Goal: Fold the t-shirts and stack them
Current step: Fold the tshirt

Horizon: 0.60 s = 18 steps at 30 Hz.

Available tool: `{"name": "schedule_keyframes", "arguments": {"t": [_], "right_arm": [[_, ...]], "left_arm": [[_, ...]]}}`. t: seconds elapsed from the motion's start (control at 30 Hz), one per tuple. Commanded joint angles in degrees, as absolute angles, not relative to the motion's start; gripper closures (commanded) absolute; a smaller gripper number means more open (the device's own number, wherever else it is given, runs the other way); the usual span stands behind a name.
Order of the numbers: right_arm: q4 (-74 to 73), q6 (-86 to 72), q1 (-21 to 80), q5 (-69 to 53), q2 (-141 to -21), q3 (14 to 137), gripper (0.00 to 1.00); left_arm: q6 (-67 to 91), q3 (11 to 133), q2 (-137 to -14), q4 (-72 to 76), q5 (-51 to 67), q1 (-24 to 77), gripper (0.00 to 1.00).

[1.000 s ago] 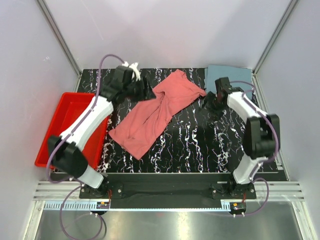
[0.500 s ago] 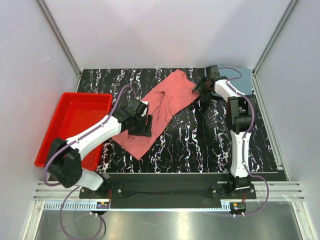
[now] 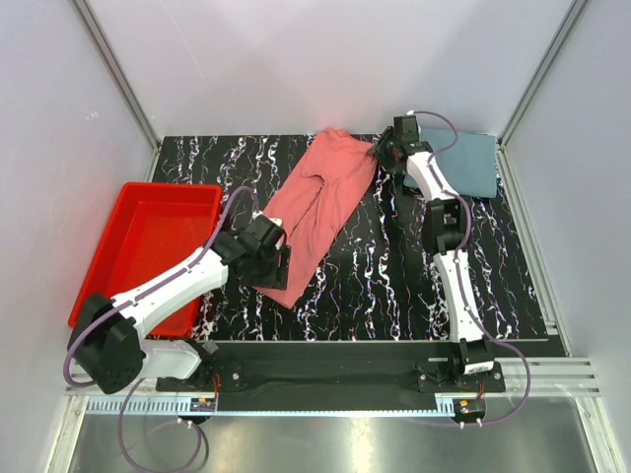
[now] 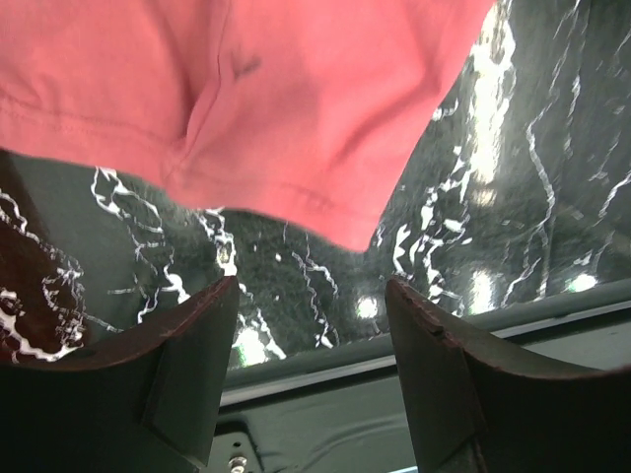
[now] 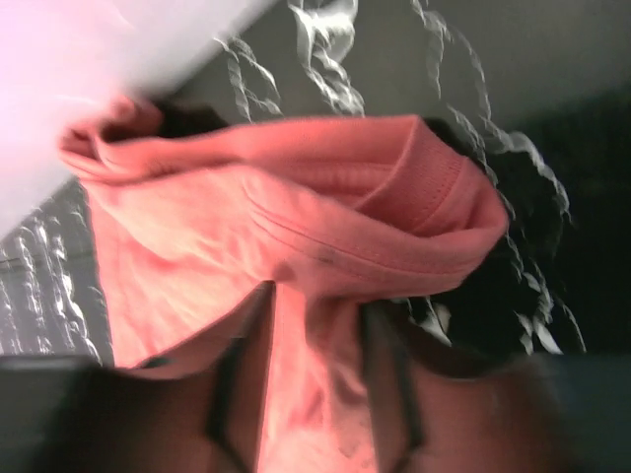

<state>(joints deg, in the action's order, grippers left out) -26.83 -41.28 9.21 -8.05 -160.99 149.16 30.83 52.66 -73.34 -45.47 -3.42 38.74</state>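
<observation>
Salmon-pink t-shirt lay in the overhead view as a long, rumpled band of soft cotton, running from the far middle of the black, white-veined table towards its near left. The grey-blue t-shirt sat flat and squared-off in the far right corner, and a glossy red plastic tray stood off the left edge. The left gripper was at the pink shirt's near-left edge, while the right gripper was at its far right edge, between the two shirts.

From the left wrist, the left gripper stood with its dark, curved fingers wide apart, only marbled table between them; the pink shirt's stitched hem lay just beyond the tips.

From the right wrist, a thick rolled fold of pink cloth filled the frame and ran down between the right gripper's blurred fingers. Whether they pinched it could not be told.
</observation>
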Motion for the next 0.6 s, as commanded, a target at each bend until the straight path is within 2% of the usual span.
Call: {"name": "schedule_keyframes", "arguments": {"t": [0.0, 0.13, 0.2, 0.33, 0.4, 0.5, 0.57], "right_arm": [[-26.72, -42.10, 8.09, -8.78, -162.69, 155.39, 0.44], [-29.34, -38.95, 7.82, -9.14, -153.14, 148.81, 0.26], [-34.52, -36.49, 7.91, -10.01, -148.22, 146.96, 0.22], [-48.40, -30.95, 7.91, -8.10, -138.74, 144.33, 0.17], [-50.36, -28.40, 8.00, -6.07, -132.14, 133.73, 0.17], [-47.47, -26.99, 8.00, -5.18, -114.33, 117.50, 0.17], [-47.72, -27.16, 8.00, -5.45, -108.57, 111.12, 0.17]], "left_arm": [[30.85, 55.37, -74.18, -47.72, -8.61, 42.44, 0.33], [31.03, 56.60, -77.07, -49.40, -10.55, 43.94, 0.33], [29.98, 56.43, -77.95, -47.99, -9.24, 44.03, 0.34], [29.36, 57.91, -81.54, -45.80, -7.04, 44.56, 0.35], [28.92, 59.40, -84.36, -44.74, -6.86, 45.35, 0.37], [29.00, 61.42, -88.66, -43.95, -5.36, 46.23, 0.41], [29.27, 61.96, -90.69, -43.07, -3.96, 46.58, 0.44]]}}
